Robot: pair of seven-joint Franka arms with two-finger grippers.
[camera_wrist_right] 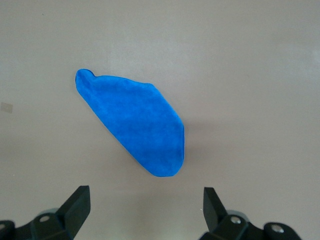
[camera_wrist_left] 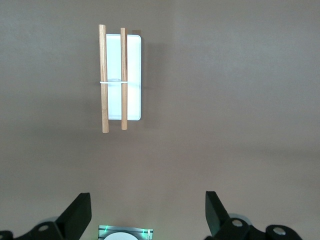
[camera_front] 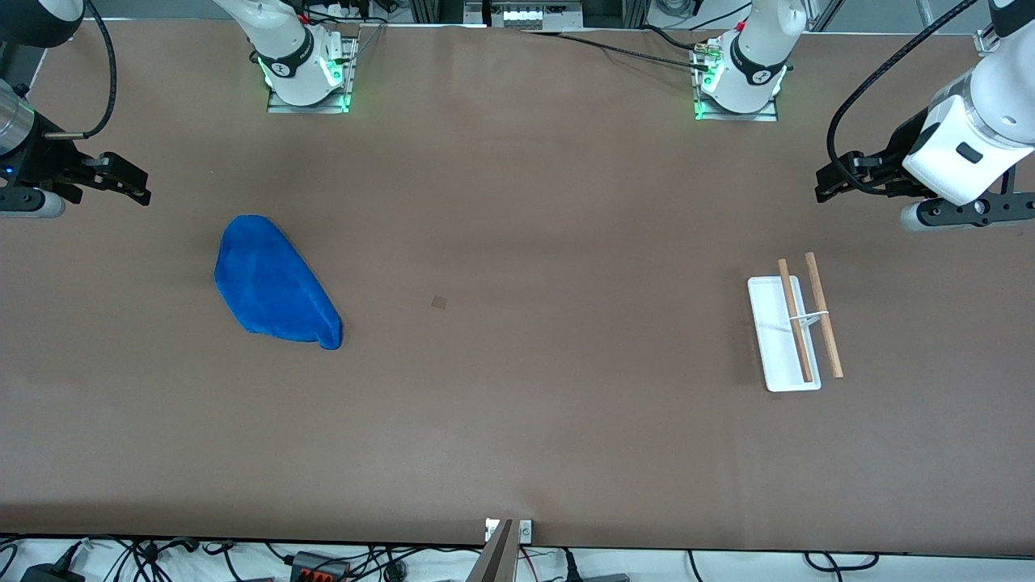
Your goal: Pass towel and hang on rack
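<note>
Right now I've both sets of jaws wide open and empty, the right gripper [camera_front: 133, 184] hovering up beside the towel [camera_front: 273, 284] and the left gripper [camera_front: 837, 184] near the rack [camera_front: 783, 356], ready for the handover.

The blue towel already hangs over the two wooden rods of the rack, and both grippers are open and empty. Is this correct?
Not quite. In the front view the towel lies flat on the table toward the right arm's end, apart from the rack, whose rods are bare. The rest holds: the left gripper and right gripper are open and empty.
</note>
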